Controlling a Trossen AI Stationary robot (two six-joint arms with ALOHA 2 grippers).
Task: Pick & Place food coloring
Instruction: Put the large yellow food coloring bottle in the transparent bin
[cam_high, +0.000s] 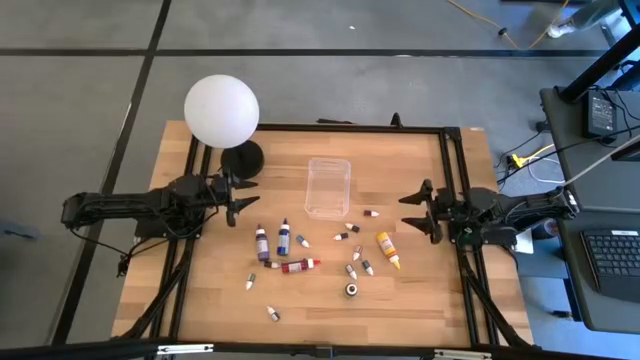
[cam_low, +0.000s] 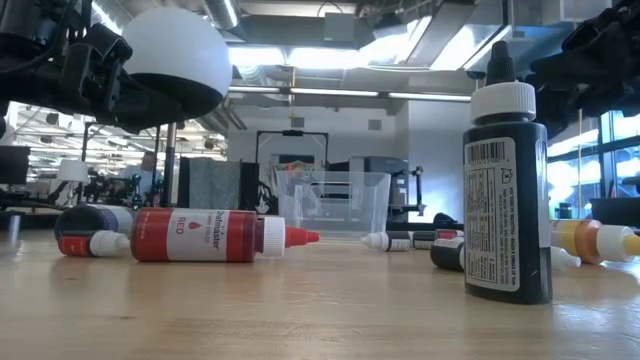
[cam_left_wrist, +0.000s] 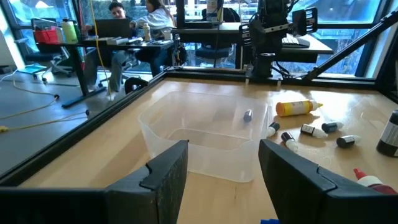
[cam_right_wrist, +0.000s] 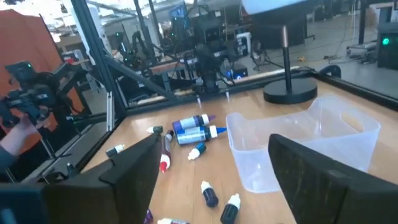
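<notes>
- Your left gripper (cam_high: 243, 197) hangs near the globe lamp (cam_high: 221, 109), fingers (cam_left_wrist: 168, 177) spread apart and holding nothing.
- Your right gripper (cam_high: 411, 211) is moving at the table's right side, likewise spread and empty.
- The food coloring bottles (cam_high: 300, 265) lie scattered on the wooden table (cam_high: 180, 290) in front of the clear plastic box (cam_high: 328, 187): the purple (cam_high: 262, 242) and blue (cam_high: 284, 237) ones toward the left arm, the yellow one (cam_high: 387, 249) nearer the right arm, the black one (cam_low: 506, 195) standing upright.
- The box looks empty, so judge the task barely begun; every bottle is left to move.
</notes>
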